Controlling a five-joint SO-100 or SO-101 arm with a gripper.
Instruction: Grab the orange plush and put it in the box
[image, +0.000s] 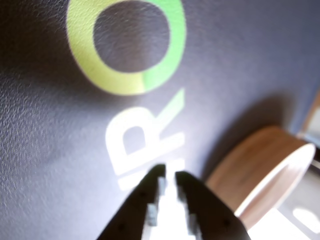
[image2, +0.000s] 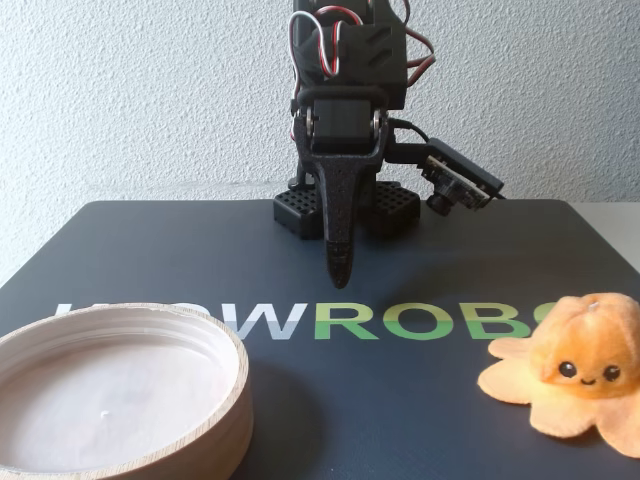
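Observation:
The orange plush (image2: 585, 362), an octopus with black bead eyes and a smile, sits on the dark mat at the front right of the fixed view. It is out of the wrist view. The box (image2: 236, 392), round with a light wooden rim and a whitish inside, stands at the front left. It is empty and also shows at the lower right of the wrist view (image: 252, 162). My gripper (image2: 340, 276) points straight down above the mat's middle, between the two and behind them. Its jaws are shut and empty, with only a thin slit between them in the wrist view (image: 170, 176).
The dark mat (image2: 400, 400) carries large white and green letters (image: 145, 135). The arm's black base (image2: 300, 210) stands at the mat's back edge before a white wall. The wrist camera (image2: 460, 175) sticks out to the right of the arm.

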